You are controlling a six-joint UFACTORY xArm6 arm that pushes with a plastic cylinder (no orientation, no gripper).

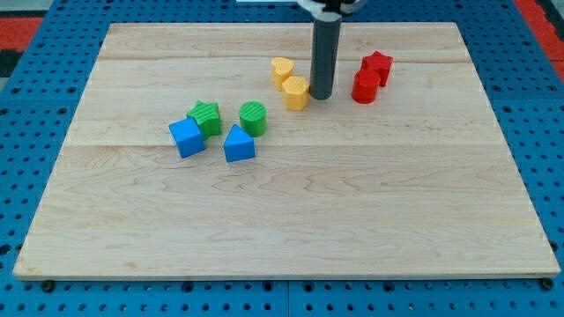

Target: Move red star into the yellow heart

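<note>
The red star (378, 65) lies near the view's top right, touching a red cylinder-like block (365, 86) just below and left of it. The yellow heart (282, 70) lies left of centre top, with a yellow hexagon-like block (296, 92) touching it below right. My tip (321, 95) rests on the board between the yellow hexagon block and the red cylinder block, right beside the yellow one. The red star is to the tip's right and a little higher.
A green star (206, 117), a green cylinder (253, 118), a blue cube (186, 137) and a blue triangular block (238, 144) cluster at the view's left of centre. The wooden board (291, 220) sits on a blue perforated table.
</note>
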